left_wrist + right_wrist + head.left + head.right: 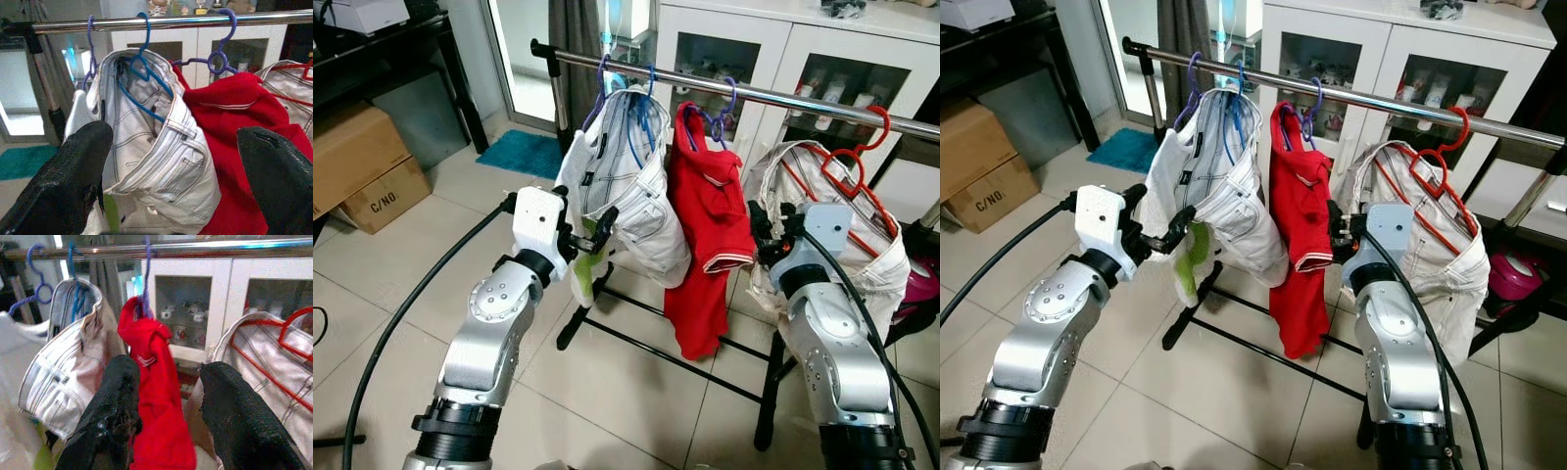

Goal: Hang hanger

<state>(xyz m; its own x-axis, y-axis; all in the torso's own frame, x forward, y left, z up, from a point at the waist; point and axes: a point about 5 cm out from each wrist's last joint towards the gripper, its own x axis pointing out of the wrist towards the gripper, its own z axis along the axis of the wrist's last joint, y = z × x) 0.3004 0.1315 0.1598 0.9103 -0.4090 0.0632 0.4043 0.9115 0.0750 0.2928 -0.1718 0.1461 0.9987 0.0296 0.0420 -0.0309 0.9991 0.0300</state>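
Rail (773,98) is cut off at the right edge, and what's inside the white glass-door cabinet (724,59) behind it is too blurry to name, small pale bits on shelves. Something yellow-green (589,257) pokes out low behind the white jeans (626,196), can't tell what it is. Floor (626,392) is pale tile w/ a teal mat (524,152) by the doorway and cardboard boxes (362,166) on the left. On the rail, L to R: a purple hanger (91,49) and blue hanger (146,73) at the white jeans, a red top (710,225) on a purple hanger, then pale trousers (862,235) on the red hanger (857,157), its hook over the rail. Both arms are raised in front of the rack. Left gripper (592,235) sits just beside the white jeans, jaws spread wide w/ nothing between them. Right gripper (766,235) is between the red top and pale trousers, jaws apart, gripping nothing that I can see
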